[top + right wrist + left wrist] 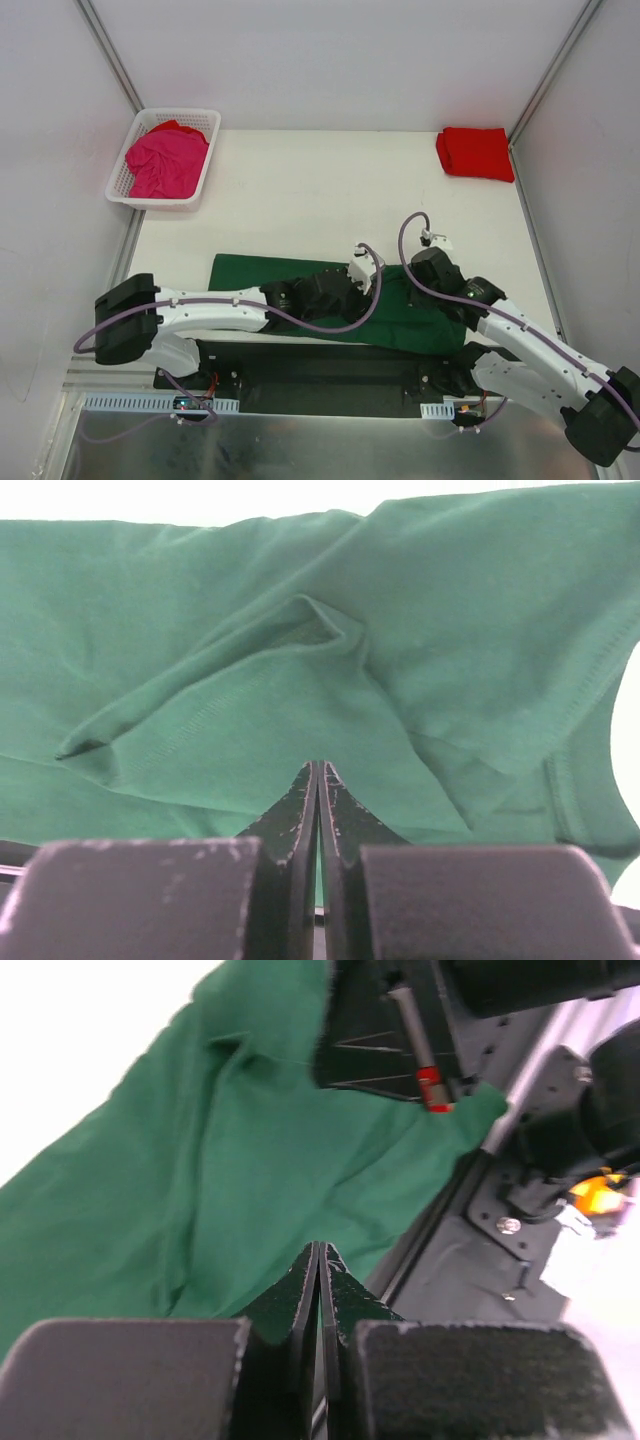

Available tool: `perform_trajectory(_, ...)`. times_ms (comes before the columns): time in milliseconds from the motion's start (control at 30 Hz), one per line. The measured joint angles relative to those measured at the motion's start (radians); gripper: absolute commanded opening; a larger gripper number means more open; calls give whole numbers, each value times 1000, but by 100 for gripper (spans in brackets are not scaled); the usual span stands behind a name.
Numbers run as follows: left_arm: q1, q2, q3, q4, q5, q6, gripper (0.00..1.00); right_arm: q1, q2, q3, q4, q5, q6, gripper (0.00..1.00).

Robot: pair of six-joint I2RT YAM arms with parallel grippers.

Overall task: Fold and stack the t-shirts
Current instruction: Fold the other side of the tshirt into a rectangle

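Observation:
The dark green t-shirt [250, 275] lies crumpled along the near edge of the table, partly under both arms. My left gripper [368, 283] is shut on nothing, above the shirt; in the left wrist view the shirt [200, 1190] lies beyond the closed tips of the gripper [320, 1250]. My right gripper [418, 285] is shut on nothing too, above the shirt; in the right wrist view the shirt [250, 610] lies beyond the closed tips of that gripper [318, 767]. The two grippers are close together. The bright red t-shirt [476, 153] lies folded at the back right. The magenta t-shirt [165, 160] is bunched in the basket.
The white lattice basket [150, 203] stands at the back left corner. The black base plate [320, 375] runs along the near edge and also shows in the left wrist view [480, 1260]. The right arm's black link [400, 1030] is close above the shirt. Walls enclose the table.

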Motion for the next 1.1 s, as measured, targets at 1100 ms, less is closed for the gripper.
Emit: perform_trajectory(1100,236,339,-36,311,444,-190,0,-344,191,-43,277,-484,-136,1)
